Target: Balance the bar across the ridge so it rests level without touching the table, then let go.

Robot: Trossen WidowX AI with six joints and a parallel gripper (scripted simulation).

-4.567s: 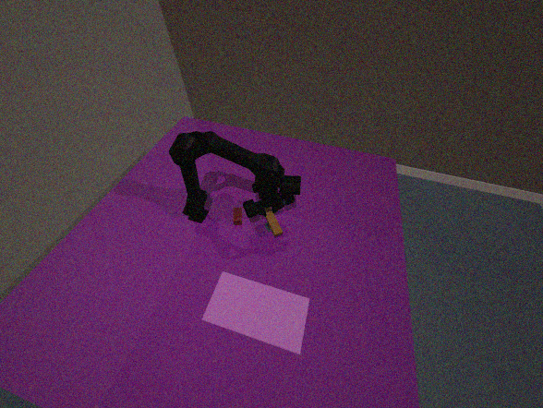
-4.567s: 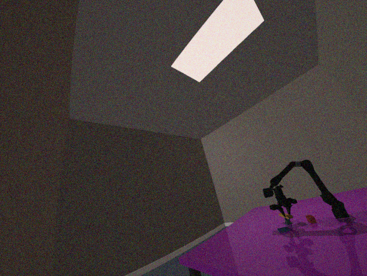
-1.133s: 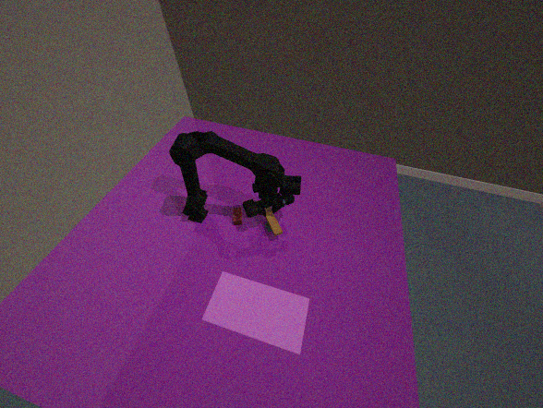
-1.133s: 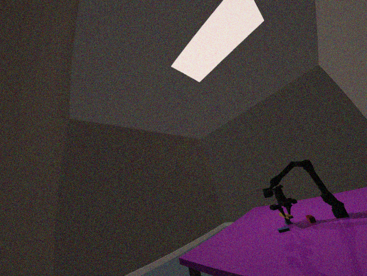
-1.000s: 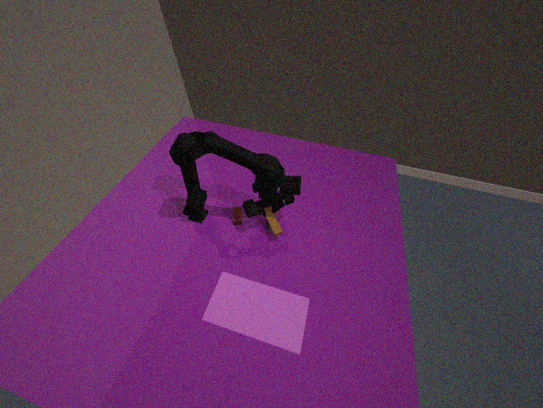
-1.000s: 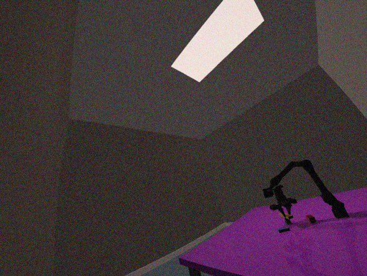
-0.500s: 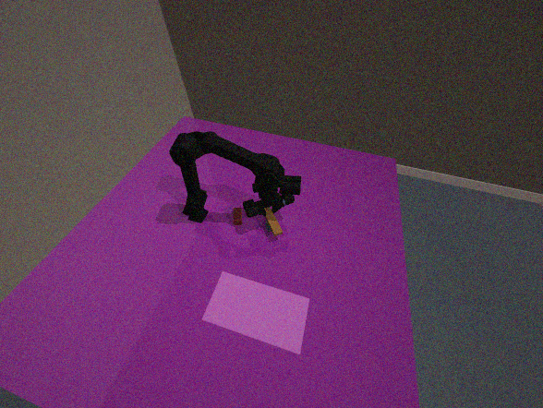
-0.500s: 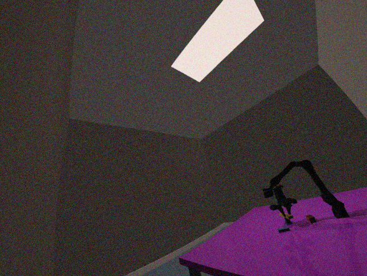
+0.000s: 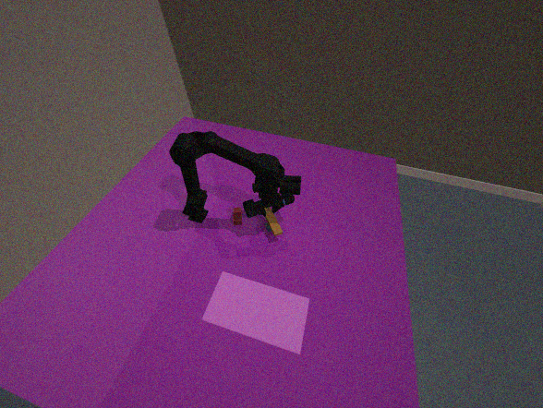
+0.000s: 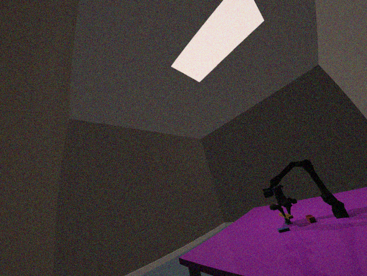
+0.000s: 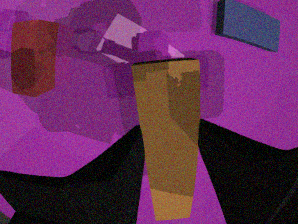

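Note:
The orange-yellow bar (image 9: pixel 273 223) (image 10: pixel 282 214) (image 11: pixel 167 165) is between the fingers of my gripper (image 9: pixel 269 212) (image 10: pixel 287 214) (image 11: pixel 169 128), which is shut on it. The bar is held above the table, its length running between the two black fingers in the wrist view. A small blue block shows near the bar. It shows on the upper right in the wrist view. Whether the bar is exactly level, I cannot tell.
A red block (image 9: pixel 236 216) (image 10: pixel 310 218) (image 11: pixel 34 57) stands on the purple table (image 9: pixel 351 277) (image 10: pixel 237 250) between the arm's base and the gripper. A flat blue block (image 10: pixel 283 230) (image 11: pixel 250 26) lies near the bar, on the upper right in the wrist view.

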